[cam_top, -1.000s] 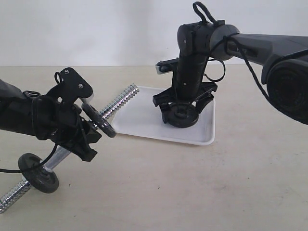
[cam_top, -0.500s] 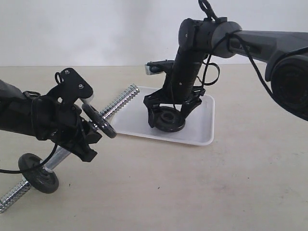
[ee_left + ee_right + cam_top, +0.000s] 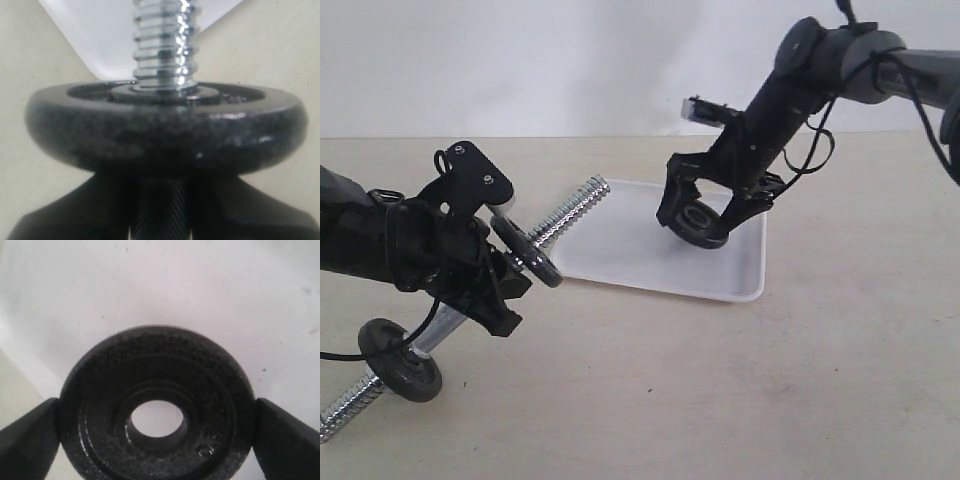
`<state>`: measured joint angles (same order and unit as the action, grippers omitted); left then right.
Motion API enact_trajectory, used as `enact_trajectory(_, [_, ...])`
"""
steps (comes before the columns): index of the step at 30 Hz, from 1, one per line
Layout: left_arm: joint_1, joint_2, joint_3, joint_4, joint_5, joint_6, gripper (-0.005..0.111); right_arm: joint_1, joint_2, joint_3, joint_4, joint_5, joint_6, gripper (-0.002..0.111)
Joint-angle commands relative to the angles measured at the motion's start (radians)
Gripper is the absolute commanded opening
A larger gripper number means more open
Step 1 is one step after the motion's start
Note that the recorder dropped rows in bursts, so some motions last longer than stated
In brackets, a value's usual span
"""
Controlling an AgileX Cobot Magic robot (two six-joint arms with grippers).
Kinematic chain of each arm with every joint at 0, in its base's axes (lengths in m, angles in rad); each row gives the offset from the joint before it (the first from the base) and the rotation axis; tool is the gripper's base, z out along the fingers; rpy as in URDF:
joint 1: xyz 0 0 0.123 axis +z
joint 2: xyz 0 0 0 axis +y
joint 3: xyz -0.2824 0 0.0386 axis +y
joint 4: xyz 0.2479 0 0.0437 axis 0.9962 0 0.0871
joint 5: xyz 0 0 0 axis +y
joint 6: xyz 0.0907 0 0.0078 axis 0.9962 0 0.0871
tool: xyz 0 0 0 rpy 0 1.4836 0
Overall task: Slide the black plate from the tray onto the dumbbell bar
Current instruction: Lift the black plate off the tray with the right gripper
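My right gripper (image 3: 703, 213) is shut on the black plate (image 3: 700, 222), gripping its rim from both sides and holding it tilted just above the white tray (image 3: 620, 245). The right wrist view shows this black plate (image 3: 155, 412) face on, its centre hole open, a finger (image 3: 27, 442) on either side. My left gripper (image 3: 495, 275) is shut on the dumbbell bar (image 3: 570, 208), which points up and right toward the tray. A second black plate (image 3: 525, 250) sits on the bar just past my left fingers, and a third (image 3: 400, 358) near the bar's lower end. In the left wrist view the bar's thread (image 3: 162, 45) rises through that second plate (image 3: 165, 127).
The tray rests on a beige tabletop (image 3: 720, 390) with a white wall behind. The lower threaded end of the bar (image 3: 345, 405) reaches the table's front left. The tray's left corner lies right under the bar's upper tip.
My right gripper has lifted the black plate off the tray floor, tilting it from flat to a slant, and the arm has swung back and to the right. The left arm and bar have not moved.
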<state>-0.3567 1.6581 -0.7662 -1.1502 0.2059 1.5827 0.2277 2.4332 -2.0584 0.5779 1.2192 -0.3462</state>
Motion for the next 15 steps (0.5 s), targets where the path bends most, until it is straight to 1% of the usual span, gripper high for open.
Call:
enact_trajectory(1, [0.0, -0.047, -0.026, -0.041, -0.012, 0.0, 0.004, -0.077, -0.033, -0.008, 0.22, 0.002, -0.056, 0.0])
enact_trajectory(4, [0.0, -0.047, -0.026, -0.041, -0.01, 0.0, 0.004, -0.089, -0.043, -0.008, 0.287, 0.002, -0.09, 0.0])
enact_trajectory(15, [0.0, -0.047, -0.026, -0.036, -0.026, 0.007, 0.004, -0.089, -0.14, -0.008, 0.379, 0.002, -0.125, 0.0])
